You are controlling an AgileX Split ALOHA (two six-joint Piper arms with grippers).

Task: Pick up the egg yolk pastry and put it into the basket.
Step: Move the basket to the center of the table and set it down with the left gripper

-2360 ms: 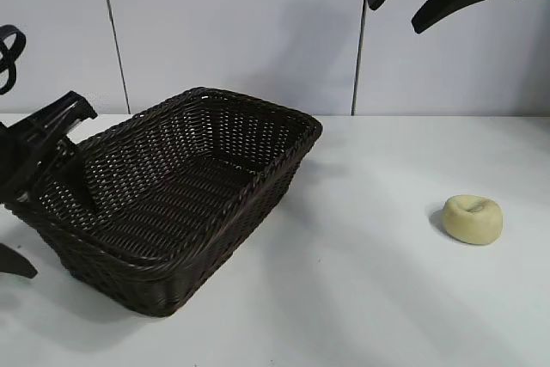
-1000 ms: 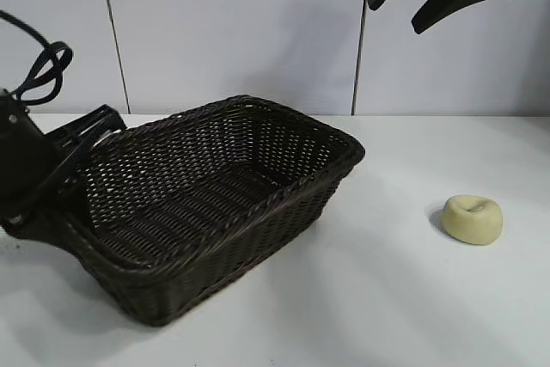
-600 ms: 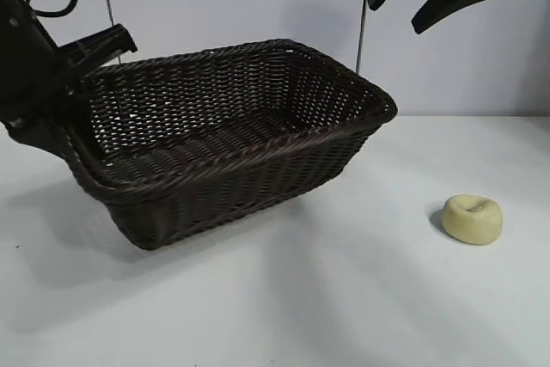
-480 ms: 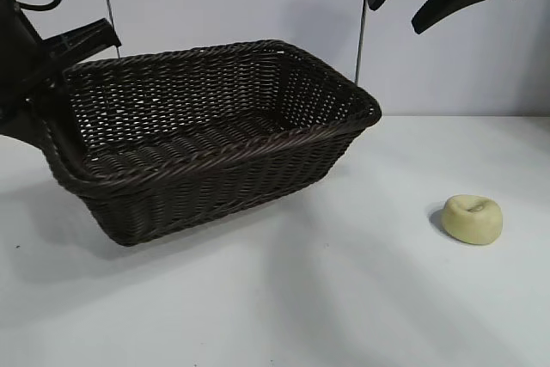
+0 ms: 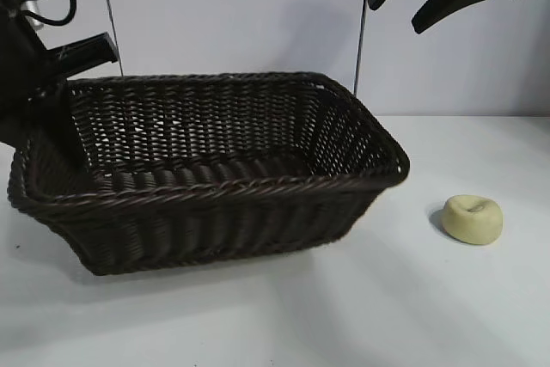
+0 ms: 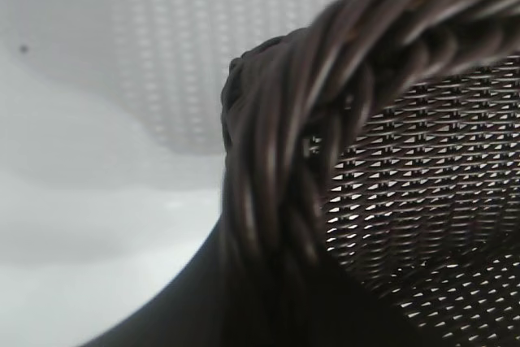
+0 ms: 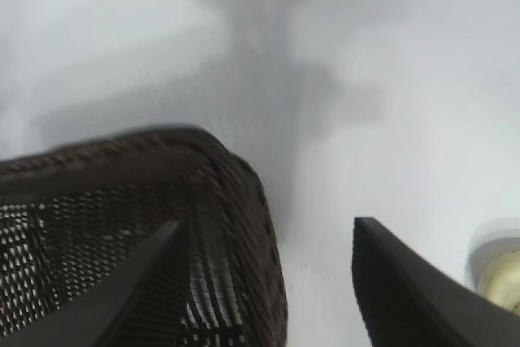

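Note:
The egg yolk pastry [image 5: 472,218] is a small pale yellow puck lying on the white table at the right; its edge also shows in the right wrist view [image 7: 504,278]. The dark brown wicker basket [image 5: 215,186] stands left of it, its long side facing the exterior camera and its right end a short way from the pastry. My left gripper [image 5: 51,83] is shut on the braided rim [image 6: 325,79] at the basket's left end. My right gripper [image 5: 398,13] hangs open and empty high above the table, over the basket's right corner [image 7: 236,201].
The white table [image 5: 344,315] runs out in front of the basket and around the pastry. A pale panelled wall [image 5: 232,15] stands behind it.
My left gripper has raised and swung the basket, carrying it to the right, closer to the pastry, then lowered it with its long side forward. The pastry and right arm have not moved.

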